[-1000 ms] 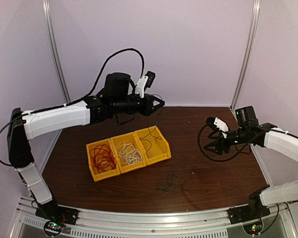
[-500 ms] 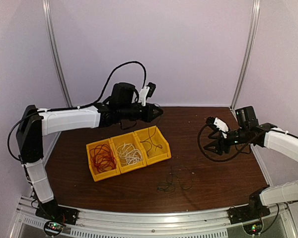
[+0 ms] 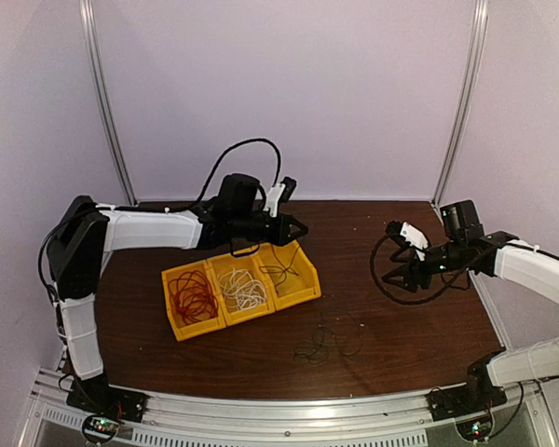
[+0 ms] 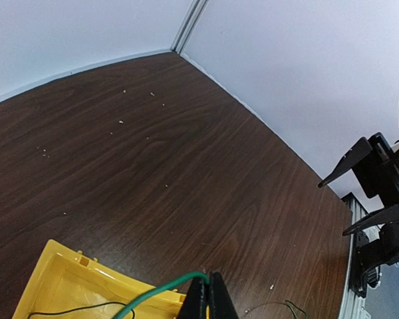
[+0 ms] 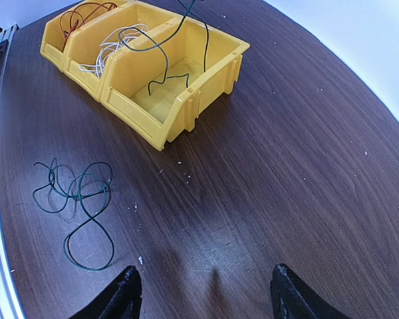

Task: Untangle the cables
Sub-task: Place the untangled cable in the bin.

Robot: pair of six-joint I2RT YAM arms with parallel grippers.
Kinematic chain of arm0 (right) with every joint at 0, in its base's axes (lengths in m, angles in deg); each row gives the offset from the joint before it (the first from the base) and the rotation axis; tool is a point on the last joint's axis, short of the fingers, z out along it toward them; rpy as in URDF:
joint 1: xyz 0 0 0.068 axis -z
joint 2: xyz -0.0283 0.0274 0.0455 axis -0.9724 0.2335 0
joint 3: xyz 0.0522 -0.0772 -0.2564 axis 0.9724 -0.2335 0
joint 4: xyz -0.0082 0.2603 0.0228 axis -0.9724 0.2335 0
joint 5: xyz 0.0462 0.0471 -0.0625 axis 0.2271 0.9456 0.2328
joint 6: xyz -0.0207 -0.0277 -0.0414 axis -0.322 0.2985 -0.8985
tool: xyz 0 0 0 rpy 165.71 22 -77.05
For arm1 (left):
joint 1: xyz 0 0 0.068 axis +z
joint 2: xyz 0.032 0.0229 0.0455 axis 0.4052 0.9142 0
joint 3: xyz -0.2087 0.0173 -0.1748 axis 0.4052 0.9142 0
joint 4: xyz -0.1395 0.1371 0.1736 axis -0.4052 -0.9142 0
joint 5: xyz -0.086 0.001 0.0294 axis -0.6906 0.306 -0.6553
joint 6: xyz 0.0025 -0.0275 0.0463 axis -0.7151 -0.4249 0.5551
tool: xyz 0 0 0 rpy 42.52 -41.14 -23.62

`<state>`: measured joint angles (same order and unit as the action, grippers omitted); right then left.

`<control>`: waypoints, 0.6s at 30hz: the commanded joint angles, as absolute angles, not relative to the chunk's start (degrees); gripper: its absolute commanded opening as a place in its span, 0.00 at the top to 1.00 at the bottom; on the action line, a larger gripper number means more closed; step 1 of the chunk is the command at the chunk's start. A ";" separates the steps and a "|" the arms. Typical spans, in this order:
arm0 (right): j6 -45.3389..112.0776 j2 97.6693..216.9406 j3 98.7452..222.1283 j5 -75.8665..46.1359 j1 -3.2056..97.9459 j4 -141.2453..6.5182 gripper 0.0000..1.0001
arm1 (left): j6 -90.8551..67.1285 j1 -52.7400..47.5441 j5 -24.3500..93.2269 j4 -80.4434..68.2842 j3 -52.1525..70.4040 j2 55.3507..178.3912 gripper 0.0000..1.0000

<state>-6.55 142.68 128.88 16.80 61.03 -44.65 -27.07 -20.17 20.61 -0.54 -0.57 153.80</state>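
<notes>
Three joined yellow bins (image 3: 299, 294) stand left of the table's centre. The left one holds a red cable (image 3: 193, 293) and the middle one a white cable (image 3: 244, 287). My left gripper (image 3: 301, 226) hovers just behind the right bin, shut on a dark green cable (image 4: 161, 290) whose strand hangs down into that bin (image 5: 161, 74). Another dark green cable (image 3: 328, 340) lies in loose loops on the table in front of the bins (image 5: 80, 199). My right gripper (image 3: 401, 276) is open over bare table at the right, nothing between its fingers (image 5: 128, 294).
Brown wooden table (image 3: 401, 335) enclosed by pale walls with metal posts (image 3: 461, 102) at the back corners. An aluminium rail (image 3: 279, 414) runs along the near edge. Small white crumbs dot the wood.
My left arm has dropped lower and come closer to the bins, and the held green cable has sunk further into the right bin. The right arm has stayed still.
</notes>
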 commanded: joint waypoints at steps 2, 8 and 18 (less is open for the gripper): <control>-7.27 143.53 128.57 16.08 61.38 -45.07 0.34 | -29.06 -19.78 12.88 6.50 -1.74 157.34 1.00; -7.20 143.36 128.57 16.00 61.38 -44.93 0.34 | -30.16 -19.74 8.34 8.74 -4.92 160.35 1.00; -7.28 143.71 128.57 15.95 61.38 -44.98 0.34 | -28.09 -19.78 3.67 7.25 -7.82 161.33 1.00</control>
